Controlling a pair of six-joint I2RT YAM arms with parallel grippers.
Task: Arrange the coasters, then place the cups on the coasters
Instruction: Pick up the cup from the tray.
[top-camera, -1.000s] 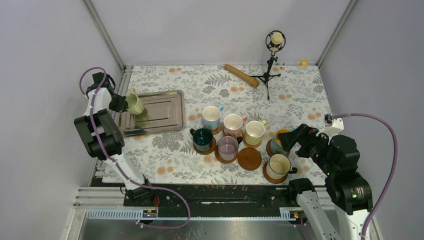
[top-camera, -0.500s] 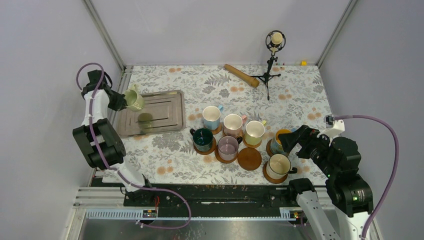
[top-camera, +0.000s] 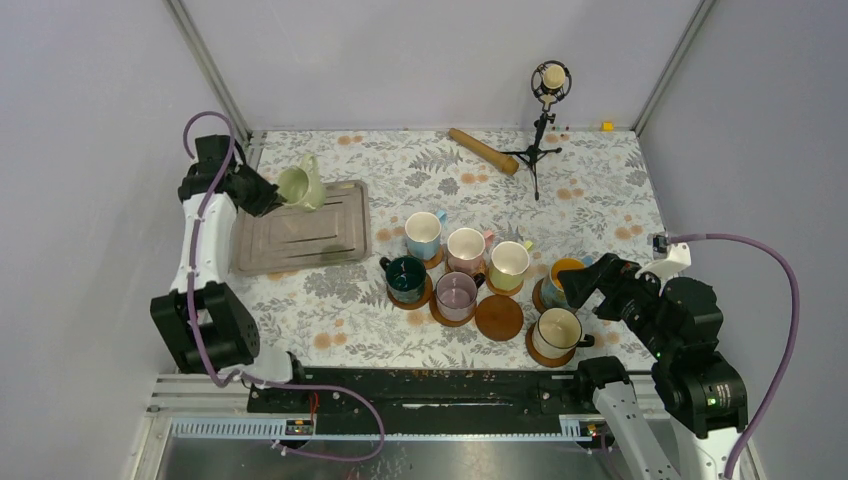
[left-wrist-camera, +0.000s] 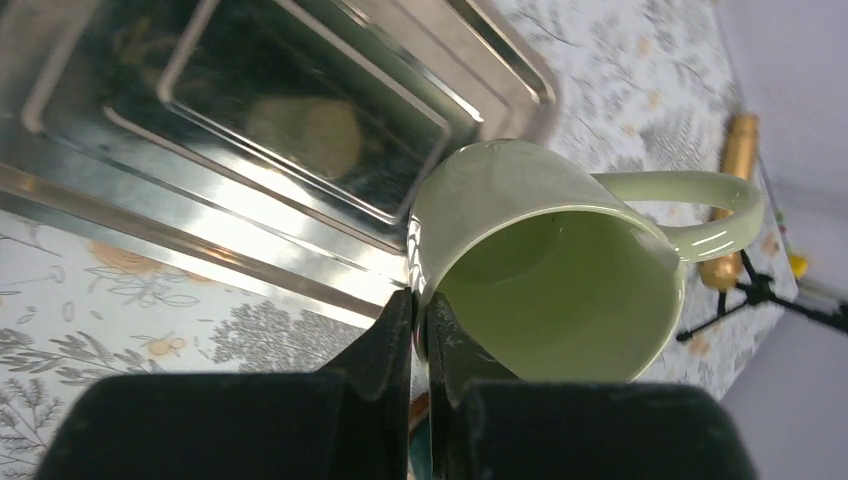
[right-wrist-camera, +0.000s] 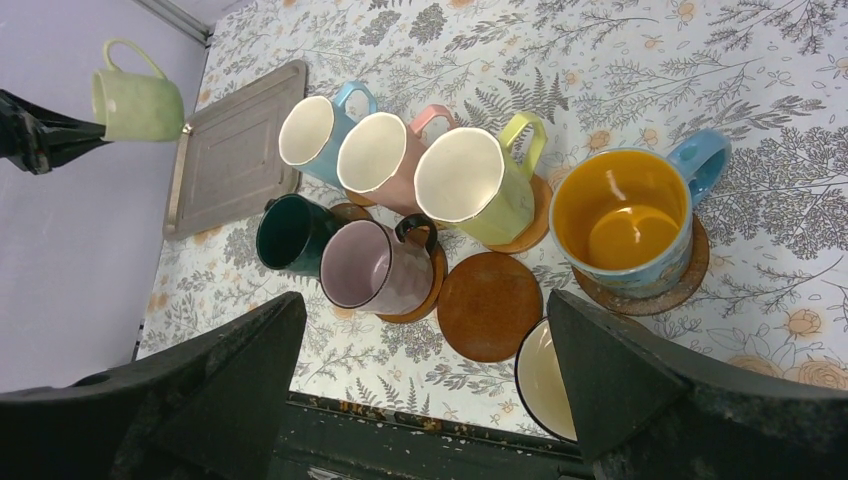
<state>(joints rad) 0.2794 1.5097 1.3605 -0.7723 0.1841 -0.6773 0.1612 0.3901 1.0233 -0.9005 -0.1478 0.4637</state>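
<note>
I look down from above at six o'clock; left wrist sits close on the light green mug (left-wrist-camera: 545, 290); right wrist, farther off, shares it at ten o'clock.

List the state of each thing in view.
Light green mug, gripped by its rim, tilted, in the air at the tray's far edge.
Left gripper, shut on the light green mug.
Right gripper, open, holding nothing.
Other seven mugs, upright, each on a coaster.
Eighth coaster, bare.
</note>
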